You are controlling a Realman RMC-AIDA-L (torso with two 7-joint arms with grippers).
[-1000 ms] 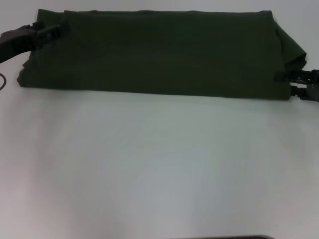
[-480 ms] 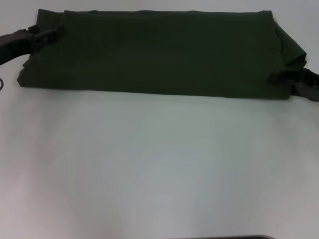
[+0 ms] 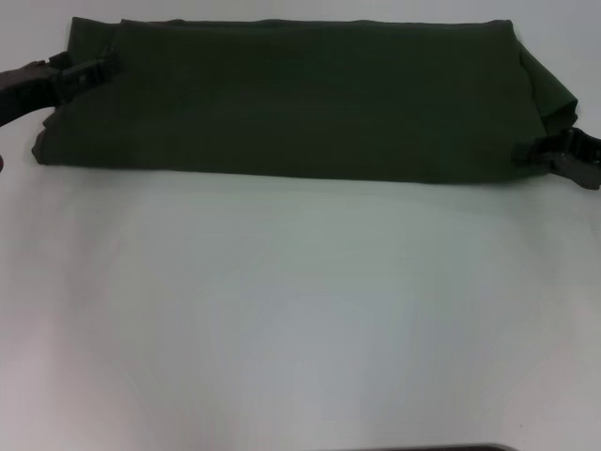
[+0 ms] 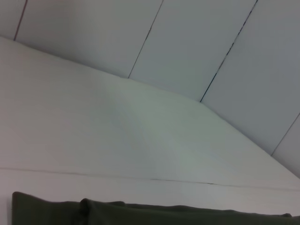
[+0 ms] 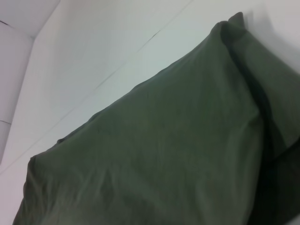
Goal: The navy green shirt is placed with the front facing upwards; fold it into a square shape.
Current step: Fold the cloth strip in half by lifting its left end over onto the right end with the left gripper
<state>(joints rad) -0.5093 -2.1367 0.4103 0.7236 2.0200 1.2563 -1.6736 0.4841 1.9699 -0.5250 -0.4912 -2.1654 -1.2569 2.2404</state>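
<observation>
Olive-green cloth fills the far part of my head view: the navy green shirt (image 3: 291, 99) lies on the white table (image 3: 300, 319) as a long, wide band, already doubled over lengthwise. I see only plain fabric; no lettering or neck tag shows on the upper face. Its near edge runs almost straight across, while at the right end a looser flap of cloth sticks out past the folded block and casts a dark crease.

My left hand (image 3: 94, 68) sits at the shirt's far-left corner, its dark fingers lying over the cloth edge. They are wide open, though hard to make out black on dark green, and do not pinch the fabric. The arm behind it is cut off by the frame edge.

My right hand (image 3: 554, 155) is at the near-right corner, touching the shirt's end. Its two fingers are nearly closed, yet I cannot tell whether cloth lies between them.

In the left wrist view only a thin strip of the shirt (image 4: 154, 213) shows along one edge, beneath bare table and panelled wall. The right wrist view is mostly shirt (image 5: 178, 154), with a layered fold at one corner.
</observation>
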